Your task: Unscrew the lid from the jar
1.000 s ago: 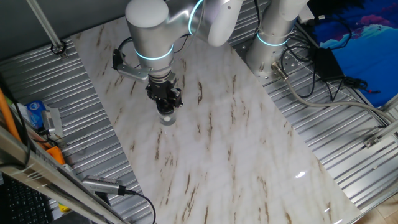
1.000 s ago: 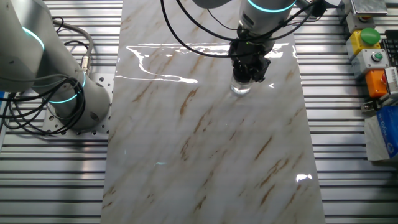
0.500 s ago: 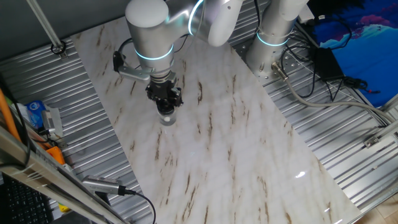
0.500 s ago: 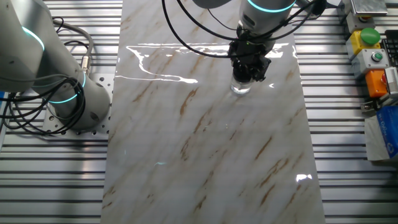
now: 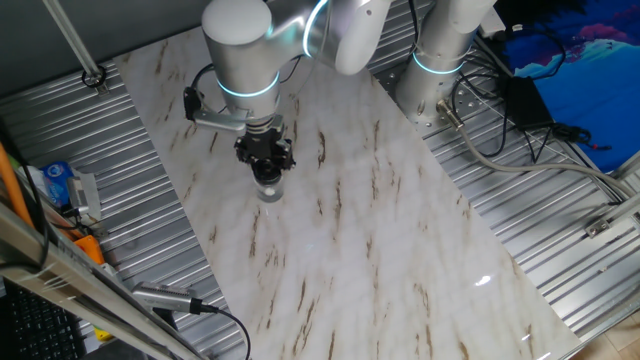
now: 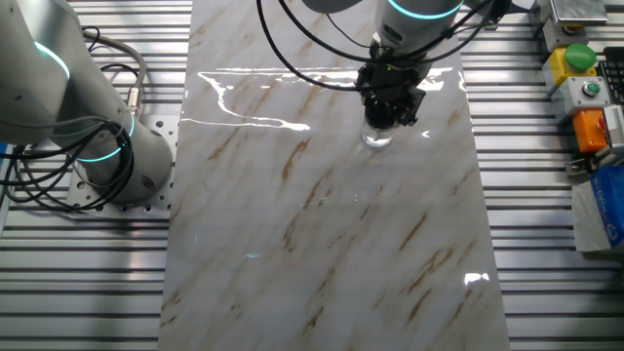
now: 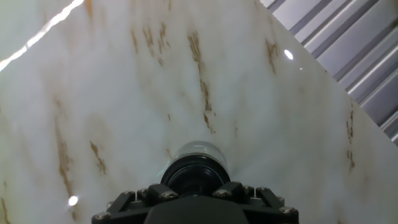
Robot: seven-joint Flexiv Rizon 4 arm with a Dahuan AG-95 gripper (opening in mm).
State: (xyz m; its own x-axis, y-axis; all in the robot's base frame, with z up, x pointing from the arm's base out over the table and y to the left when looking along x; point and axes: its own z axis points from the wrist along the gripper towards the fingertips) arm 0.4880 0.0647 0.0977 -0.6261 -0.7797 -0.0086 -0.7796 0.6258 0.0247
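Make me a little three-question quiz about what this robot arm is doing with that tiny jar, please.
1. True or false: the jar stands upright on the marble table.
2. What do the jaws of the gripper close around?
A. the black lid
B. a cable
C. nothing
3. Fill in: beneath the lid, the jar's body looks ____.

Key: 1 true. 2 A. 3 clear.
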